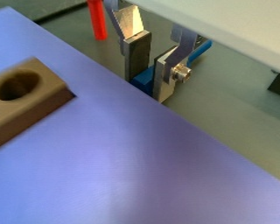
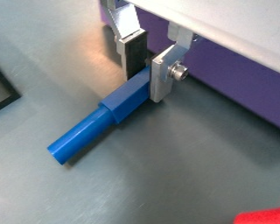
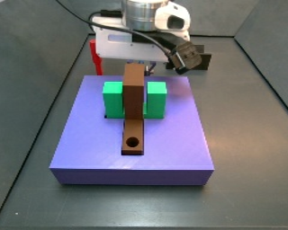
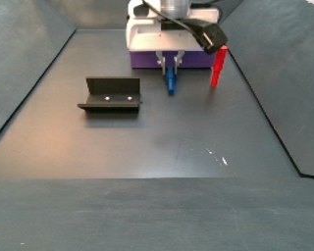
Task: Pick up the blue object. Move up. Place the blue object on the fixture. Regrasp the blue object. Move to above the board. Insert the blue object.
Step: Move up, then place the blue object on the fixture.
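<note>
The blue object (image 2: 95, 131) is a dark-blue peg lying flat on the grey floor beside the board (image 2: 241, 87). It also shows in a side view (image 4: 169, 78) and, mostly hidden by the board's edge, in a wrist view (image 1: 143, 81). My gripper (image 2: 149, 74) is down at the floor with its fingers on either side of the peg's squared end, shut on it, in both wrist views (image 1: 152, 70). In a side view my gripper (image 4: 169, 61) is just in front of the board (image 4: 146, 61). The fixture (image 4: 110, 95) stands apart on the floor.
A red upright peg (image 4: 218, 67) stands close beside my gripper and shows in a wrist view (image 1: 97, 19). The board (image 3: 171, 135) carries a brown bar with a round hole (image 3: 134, 112) and two green blocks (image 3: 112, 101). Dark walls enclose the floor.
</note>
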